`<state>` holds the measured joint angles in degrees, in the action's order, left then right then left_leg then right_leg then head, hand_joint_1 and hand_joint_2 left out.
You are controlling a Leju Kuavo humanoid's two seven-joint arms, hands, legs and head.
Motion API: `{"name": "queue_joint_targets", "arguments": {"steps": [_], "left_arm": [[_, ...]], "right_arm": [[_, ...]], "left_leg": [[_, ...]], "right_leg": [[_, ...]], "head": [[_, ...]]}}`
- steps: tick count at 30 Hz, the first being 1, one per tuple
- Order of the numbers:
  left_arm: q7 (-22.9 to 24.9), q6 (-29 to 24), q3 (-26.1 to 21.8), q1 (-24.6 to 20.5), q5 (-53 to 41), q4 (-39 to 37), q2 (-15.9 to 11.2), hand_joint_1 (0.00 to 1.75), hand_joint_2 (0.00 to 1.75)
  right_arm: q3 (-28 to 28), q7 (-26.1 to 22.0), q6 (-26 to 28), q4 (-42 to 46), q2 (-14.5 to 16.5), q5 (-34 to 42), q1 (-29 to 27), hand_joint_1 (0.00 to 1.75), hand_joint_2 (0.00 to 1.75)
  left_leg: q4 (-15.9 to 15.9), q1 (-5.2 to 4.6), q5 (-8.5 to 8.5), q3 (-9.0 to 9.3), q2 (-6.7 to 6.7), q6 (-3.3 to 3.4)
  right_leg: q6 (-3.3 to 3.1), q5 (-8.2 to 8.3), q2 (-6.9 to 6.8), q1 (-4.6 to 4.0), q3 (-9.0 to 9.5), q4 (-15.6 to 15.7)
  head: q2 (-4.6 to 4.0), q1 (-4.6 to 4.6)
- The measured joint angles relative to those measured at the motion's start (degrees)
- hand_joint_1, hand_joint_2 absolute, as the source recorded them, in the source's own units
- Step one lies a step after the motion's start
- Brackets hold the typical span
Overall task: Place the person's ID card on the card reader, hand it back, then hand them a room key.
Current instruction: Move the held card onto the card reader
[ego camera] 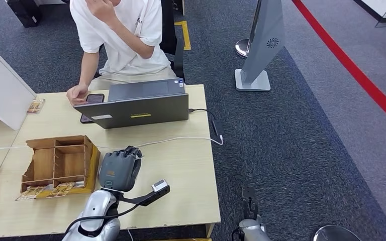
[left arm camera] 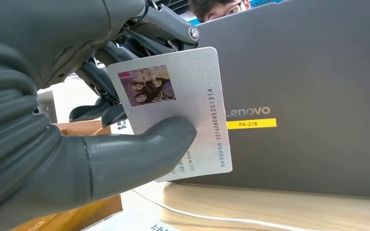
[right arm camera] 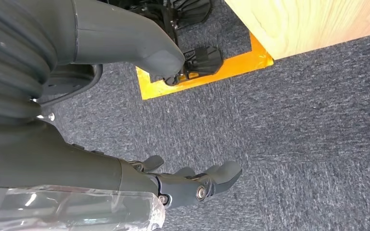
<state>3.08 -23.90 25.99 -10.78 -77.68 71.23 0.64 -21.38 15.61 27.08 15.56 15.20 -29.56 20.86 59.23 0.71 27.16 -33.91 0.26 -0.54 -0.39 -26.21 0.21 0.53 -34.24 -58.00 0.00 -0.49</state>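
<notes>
Left wrist view: ID card [left arm camera: 183,110] stands upright, pinched between the left robot hand's [left arm camera: 101,120] thumb and dark fingers [left arm camera: 96,79], before the laptop [left arm camera: 308,96] lid. Thumb covers part of its print. Right robot hand [right arm camera: 125,144] hangs beside the surface [right arm camera: 308,24], fingers loosely apart, holding nothing.

Dark grey carpet floor [ego camera: 291,150] with a red stripe [ego camera: 352,70] and yellow tape marks [ego camera: 185,34]. Light wood worktop [ego camera: 181,165] in front. Grey stand [ego camera: 261,50] on the floor nearby. White box [ego camera: 0,88] at one side.
</notes>
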Motion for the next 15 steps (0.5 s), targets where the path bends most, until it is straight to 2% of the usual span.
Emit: {"name": "queue_joint_targets", "arguments": {"steps": [15], "left_arm": [[0.23, 0.05, -0.89, 1.71, 0.70, 2.29, -1.23, 1.75, 1.75]], "right_arm": [[-0.20, 0.04, 0.00, 0.01, -0.31, -0.54, -0.16, 0.00, 1.75]], "left_leg": [[0.00, 0.00, 0.00, 0.00, 0.00, 0.00]], "right_leg": [[0.00, 0.00, 0.00, 0.00, -0.01, 0.00]], "head": [[0.00, 0.01]]}}
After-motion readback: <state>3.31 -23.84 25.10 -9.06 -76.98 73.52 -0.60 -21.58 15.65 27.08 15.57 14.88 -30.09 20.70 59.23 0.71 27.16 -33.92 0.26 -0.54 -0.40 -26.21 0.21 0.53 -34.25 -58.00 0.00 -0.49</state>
